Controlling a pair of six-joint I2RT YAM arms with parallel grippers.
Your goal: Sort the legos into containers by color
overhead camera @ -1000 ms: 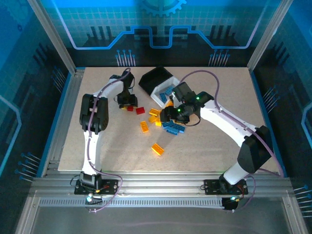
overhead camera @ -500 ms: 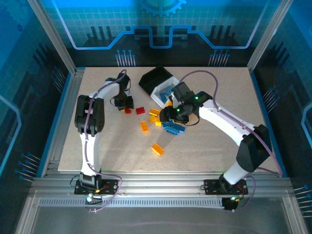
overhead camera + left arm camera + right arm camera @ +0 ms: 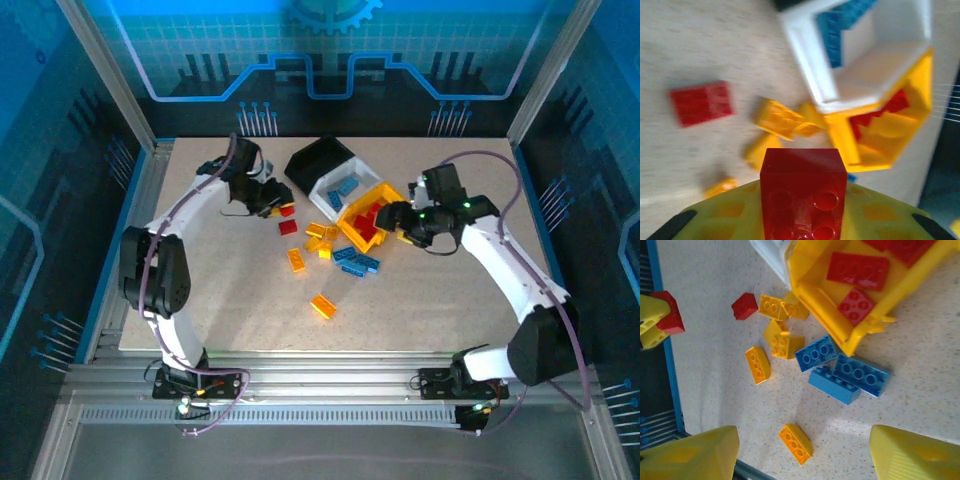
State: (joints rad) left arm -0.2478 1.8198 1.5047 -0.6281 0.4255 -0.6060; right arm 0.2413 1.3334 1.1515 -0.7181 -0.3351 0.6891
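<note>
Left wrist view puts the red brick [image 3: 803, 192] square between the left jaws, which are clamped tight on it above the bench [image 3: 450, 300], left of the three joined bins. We judge the step in hand to be carrying it to the yellow bin [image 3: 372, 222], where other red bricks [image 3: 858, 270] already lie. To do it well we should travel right past the white bin [image 3: 333, 185], come down over the yellow bin's open mouth and let go low, so the brick cannot bounce out. The right jaws stand well apart with nothing between them, just right of that bin, so we would keep the two arms from meeting there. By our count there are three bins: the black bin [image 3: 318, 160], the white and the yellow. One red is held, one loose red brick [image 3: 288, 227] lies on the bench, and at least three sit in the yellow bin. Three blue bricks [image 3: 860, 374] lie loose at its front, with a few more in the white bin, and about six orange bricks [image 3: 757, 365] are scattered.
</note>
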